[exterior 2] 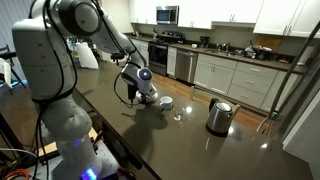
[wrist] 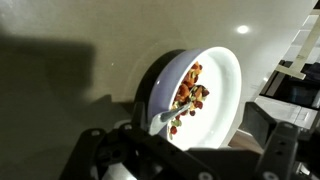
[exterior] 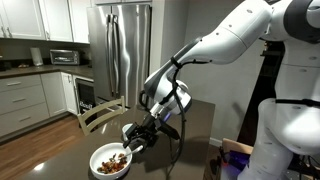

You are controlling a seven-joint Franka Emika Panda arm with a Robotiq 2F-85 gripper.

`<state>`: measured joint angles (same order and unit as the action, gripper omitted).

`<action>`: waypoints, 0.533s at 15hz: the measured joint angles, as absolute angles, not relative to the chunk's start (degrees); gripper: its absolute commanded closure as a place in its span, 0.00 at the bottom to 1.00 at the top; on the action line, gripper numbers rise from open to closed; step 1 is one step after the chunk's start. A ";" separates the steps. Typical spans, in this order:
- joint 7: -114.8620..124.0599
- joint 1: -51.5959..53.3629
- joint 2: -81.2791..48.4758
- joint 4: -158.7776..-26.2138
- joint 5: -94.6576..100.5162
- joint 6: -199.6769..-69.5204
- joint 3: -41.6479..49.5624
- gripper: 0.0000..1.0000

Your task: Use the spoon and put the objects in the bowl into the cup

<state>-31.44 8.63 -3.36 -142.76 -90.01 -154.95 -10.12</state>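
Gripper: the gripper hangs low over the edge of the bowl. The handle of the spoon runs toward it, but the jaws stand wide open and do not hold it.
Spoon: in the wrist view its tip is down among the bits.
Done: the heap in the bowl looks whole, so I judge that little or nothing is moved.
Cup: the small pale thing just beside the arm is probably the cup; its inside does not show.
Left: lift a spoonful, carry it to the cup, and repeat.
Surface: a dark glossy table, with a steel kettle well apart.
Room: a kitchen with white cabinets and a steel fridge.
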 measured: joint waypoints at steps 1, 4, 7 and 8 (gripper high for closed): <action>-32.76 8.63 -3.36 -142.75 -91.75 -154.95 -10.21 0.00; -36.68 8.64 -3.36 -142.74 -96.59 -155.12 -10.47 0.27; -39.07 8.66 -3.36 -142.75 -99.42 -155.94 -10.88 0.47; -39.67 8.69 -3.37 -142.75 -100.16 -156.18 -11.05 0.53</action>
<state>-39.67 8.69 -3.37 -142.75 -100.16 -156.18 -11.05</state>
